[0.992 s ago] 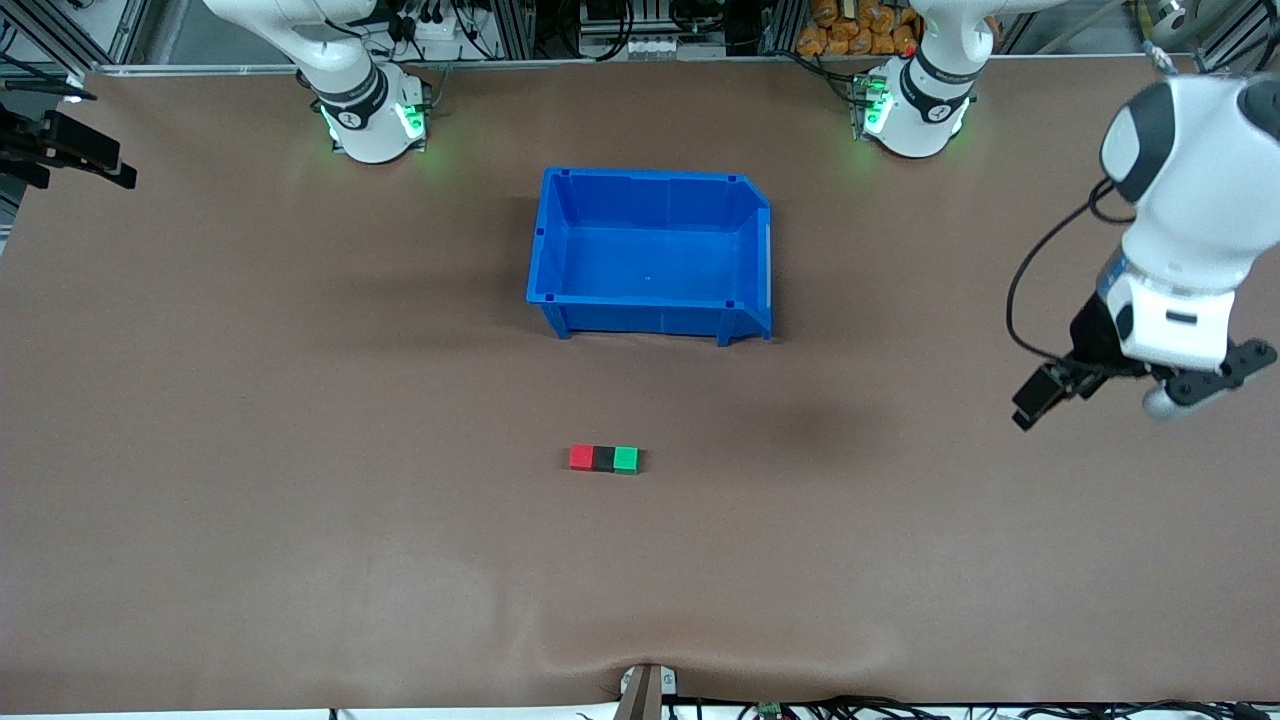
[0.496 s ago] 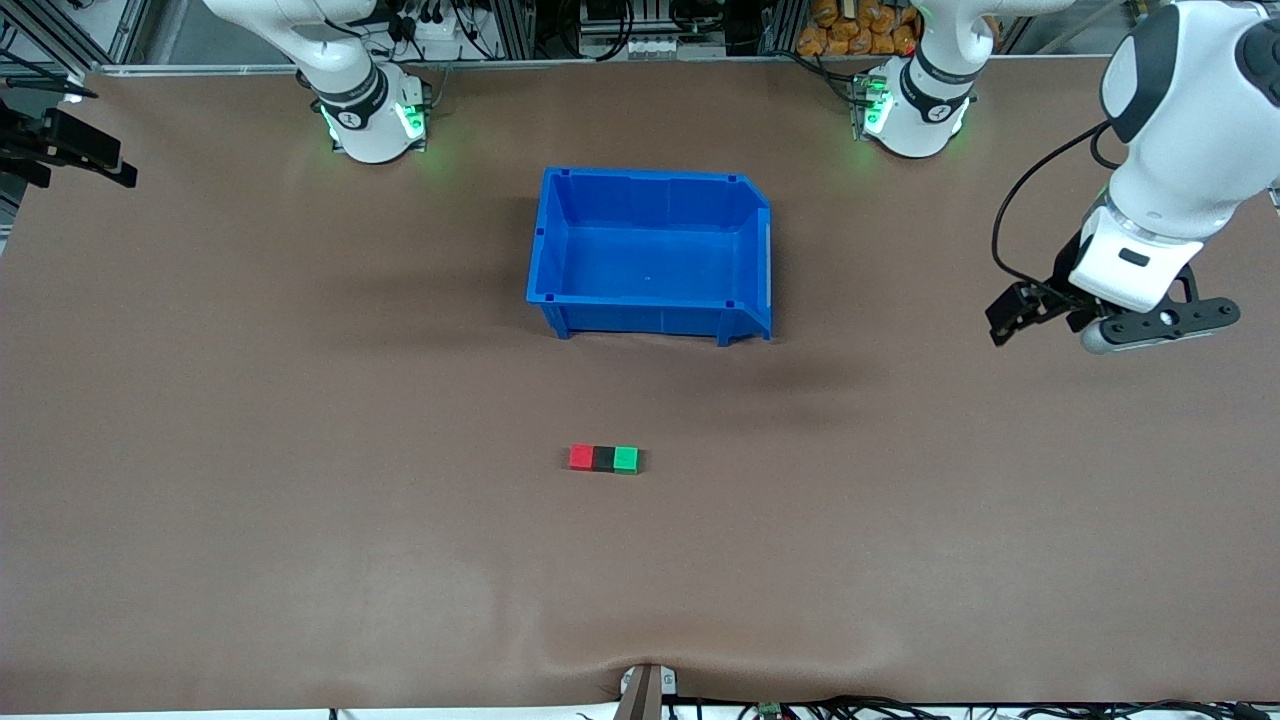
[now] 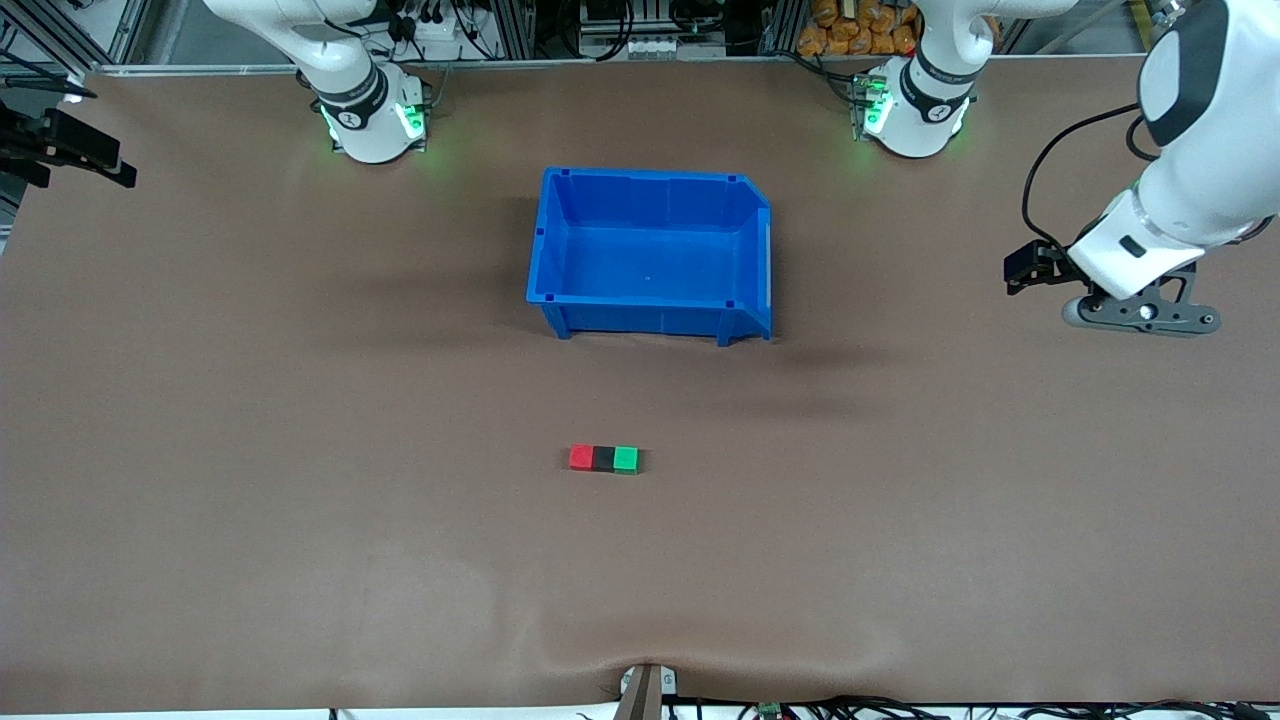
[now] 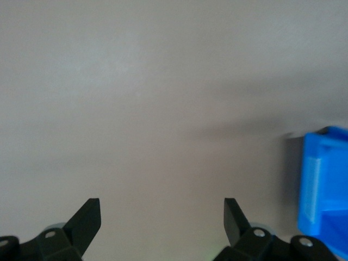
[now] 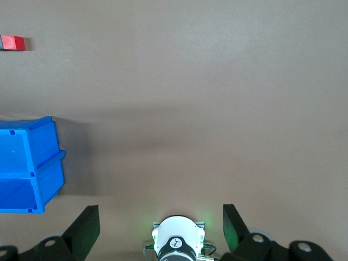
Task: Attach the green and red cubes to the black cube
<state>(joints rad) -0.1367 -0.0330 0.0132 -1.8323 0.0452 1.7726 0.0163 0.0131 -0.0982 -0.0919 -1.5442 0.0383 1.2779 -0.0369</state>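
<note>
The red cube [image 3: 581,457], the black cube [image 3: 603,458] and the green cube [image 3: 626,458] lie in one touching row on the brown table, the black one in the middle. My left gripper [image 3: 1140,312] hangs in the air over the table's left-arm end, well away from the row. Its fingers are open and empty in the left wrist view [image 4: 161,209]. My right gripper [image 5: 161,215] is open and empty, high above its own base [image 5: 176,242]. It is at the left edge of the front view. The red cube [image 5: 13,42] shows at the edge of the right wrist view.
A blue bin [image 3: 640,318] stands empty between the arms' bases and the cube row. It also shows in the left wrist view [image 4: 323,185] and in the right wrist view [image 5: 27,163]. My right gripper hangs at the table's right-arm end.
My left gripper has swung away from the front camera toward the table's edge at the left arm's end. The three cubes and the bin have not moved.
</note>
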